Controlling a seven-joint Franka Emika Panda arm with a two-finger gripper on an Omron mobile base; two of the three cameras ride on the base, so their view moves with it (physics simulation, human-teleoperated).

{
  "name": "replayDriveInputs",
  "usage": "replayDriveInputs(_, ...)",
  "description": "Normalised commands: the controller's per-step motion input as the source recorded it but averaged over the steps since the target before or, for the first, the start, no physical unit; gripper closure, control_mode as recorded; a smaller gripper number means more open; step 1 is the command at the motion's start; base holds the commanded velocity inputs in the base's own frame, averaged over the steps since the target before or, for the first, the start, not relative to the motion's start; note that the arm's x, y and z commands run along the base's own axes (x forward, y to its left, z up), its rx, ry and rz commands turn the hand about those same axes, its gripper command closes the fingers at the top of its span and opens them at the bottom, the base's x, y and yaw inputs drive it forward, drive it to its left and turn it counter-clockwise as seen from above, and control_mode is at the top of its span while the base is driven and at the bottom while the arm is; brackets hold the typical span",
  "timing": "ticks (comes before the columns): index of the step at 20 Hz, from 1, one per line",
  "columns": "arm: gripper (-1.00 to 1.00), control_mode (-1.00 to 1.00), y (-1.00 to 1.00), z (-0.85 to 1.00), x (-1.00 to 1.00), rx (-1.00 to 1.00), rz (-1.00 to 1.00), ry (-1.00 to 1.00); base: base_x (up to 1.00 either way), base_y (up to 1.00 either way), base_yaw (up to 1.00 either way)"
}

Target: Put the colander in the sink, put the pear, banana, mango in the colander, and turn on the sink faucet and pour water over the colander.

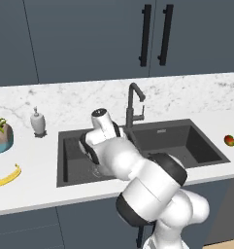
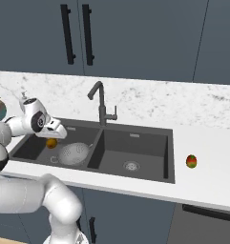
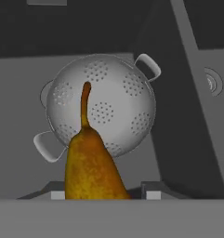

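From the left base camera, the plain white counter (image 1: 36, 155) runs wide, with the dark grey double-basin sink (image 1: 206, 148) cut square into it. The tall dark sink faucet (image 1: 133, 104) rises behind the divider, its spout bent at a hard angle. The arm's glossy white shells and dark joints cover much of the left basin. The long curved yellow banana (image 1: 7, 178) lies on the counter far left, near a teal bowl holding a plant (image 1: 1, 135) and a white soap dispenser (image 1: 38, 121). The small red-green mango (image 1: 229, 140) sits on the counter right of the sink.

From the right base camera, the gripper (image 2: 52, 138) hangs over the left basin with the brownish-golden pear (image 2: 51, 142) clamped in it, just above and beside the colander (image 2: 73, 153), a silvery perforated bowl resting on the left basin floor. The right basin shows a round steel drain (image 2: 131, 166). The mango lies on the counter well right of the sink.

The hand camera looks down along the pear, whose speckled golden skin tapers to a thin brown stem. The two grey fingertips (image 3: 150, 191) press its wide base on either side, set narrow on the fruit. Below lies the round colander, dotted with clusters of holes, its two loop handles on opposite sides.
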Motion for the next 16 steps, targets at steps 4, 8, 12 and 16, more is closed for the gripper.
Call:
replayDriveInputs(4,1.0,-1.0,-0.4,-0.02,0.26,0.0,0.0,0.0,0.0,0.0,0.0)
replayDriveInputs(8,1.0,-1.0,-0.15,-0.08,0.2,0.0,0.0,0.0,0.0,0.0,0.0)
replayDriveInputs(12,1.0,-1.0,0.0,-0.19,0.14,0.0,0.0,-0.05,0.0,0.0,0.0)
replayDriveInputs(16,1.0,-1.0,-0.01,-0.17,0.2,0.0,0.0,-0.06,0.0,0.0,0.0)
